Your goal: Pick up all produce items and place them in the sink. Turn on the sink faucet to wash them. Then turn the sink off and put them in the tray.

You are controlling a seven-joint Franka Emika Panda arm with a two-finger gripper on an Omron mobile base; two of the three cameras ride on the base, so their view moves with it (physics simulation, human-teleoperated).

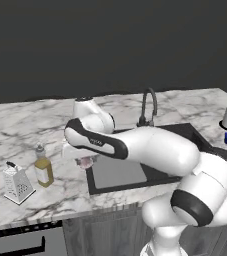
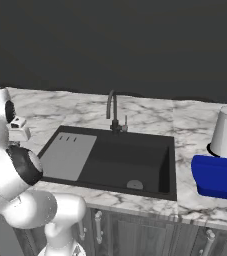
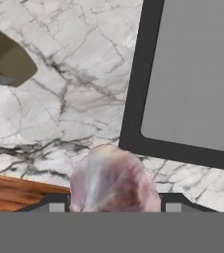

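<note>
Tool [image 3: 114,210]: fingers closed against the garlic bulb [image 3: 113,180], holding it between them above the tabletop's edge.
Bulb: rounded, glossy, pinkish-purple streaked with pale white, close beside the sink's left rim.
Tabletop [image 3: 69,99]: white marble with grey veins.
Sink [image 1: 135,172]: black rectangular basin with flat grey drainboard panel [image 3: 197,69].
Faucet [image 1: 148,105]: thin dark gooseneck behind basin.
Tray [image 2: 217,177]: bright blue, far right.

Both base views look down from behind at the sink [image 1: 150,165] [image 2: 135,165]; the hand view hangs close above its corner [image 3: 182,99].
</note>
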